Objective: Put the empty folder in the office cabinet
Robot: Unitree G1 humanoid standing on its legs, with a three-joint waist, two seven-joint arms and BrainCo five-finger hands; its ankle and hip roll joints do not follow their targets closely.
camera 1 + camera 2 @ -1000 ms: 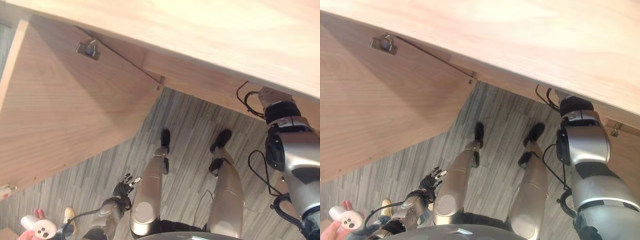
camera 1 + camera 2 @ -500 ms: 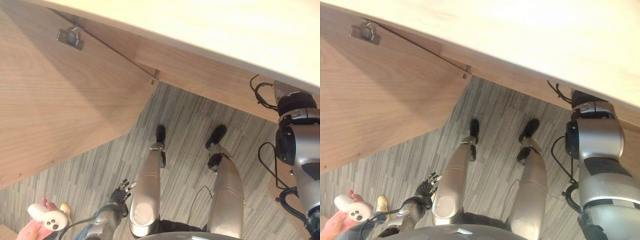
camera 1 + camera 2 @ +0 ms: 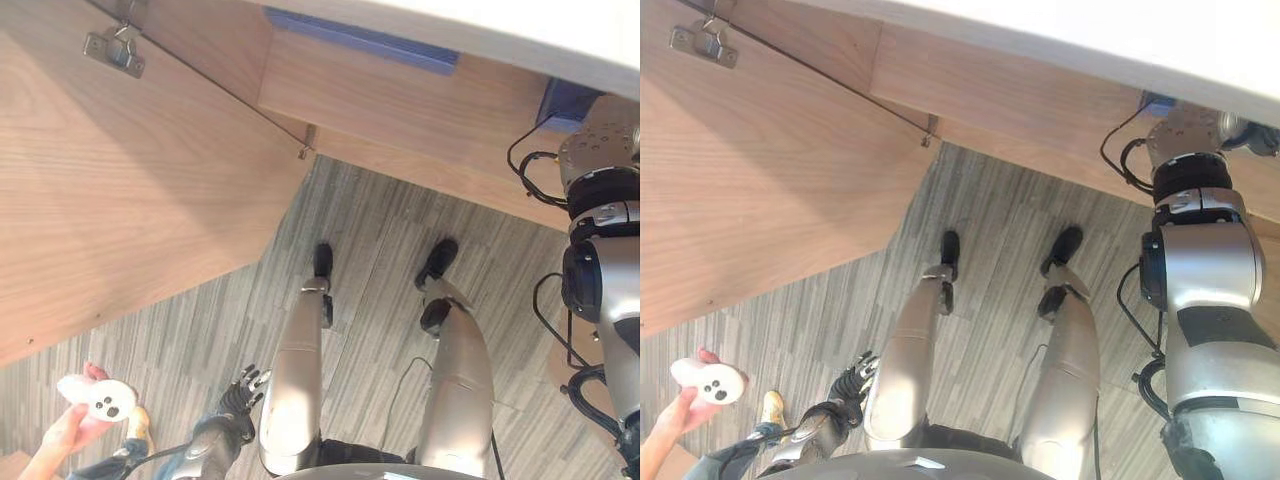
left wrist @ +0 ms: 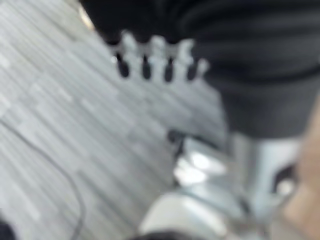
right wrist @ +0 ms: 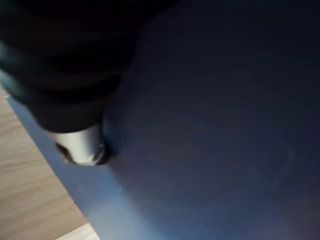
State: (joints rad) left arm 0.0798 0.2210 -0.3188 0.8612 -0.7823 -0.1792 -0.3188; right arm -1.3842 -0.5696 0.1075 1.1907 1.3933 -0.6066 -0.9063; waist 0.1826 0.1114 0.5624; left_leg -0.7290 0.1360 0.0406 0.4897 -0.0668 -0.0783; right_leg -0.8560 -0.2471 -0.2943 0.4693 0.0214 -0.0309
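- The right hand [image 5: 75, 100] shows in its wrist view as a dark ribbed cover with one silver fingertip [image 5: 80, 150] resting on the flat face of a blue folder [image 5: 210, 125]. Whether its fingers are curled round the folder or lie straight cannot be told from what shows.
- In the head views the right arm reaches up from the lower right, and its wrist disappears under the pale top of the office cabinet [image 3: 400, 110].
- Two separate blue things are inside the cabinet: a long one shows along the shelf under the top, and a corner of the other shows just beside the right wrist.
- The cabinet door [image 3: 120, 200] stands swung open on the robot's left, with a metal hinge [image 3: 112, 50] near its upper edge.
- The left hand [image 3: 240, 390] hangs low by the robot's left side, above the grey striped floor [image 3: 380, 230]; its fingers are straight and spread, and it holds nothing.
- At the lower left a person's hand [image 3: 65, 430] holds a white controller [image 3: 100, 398] with dark buttons.
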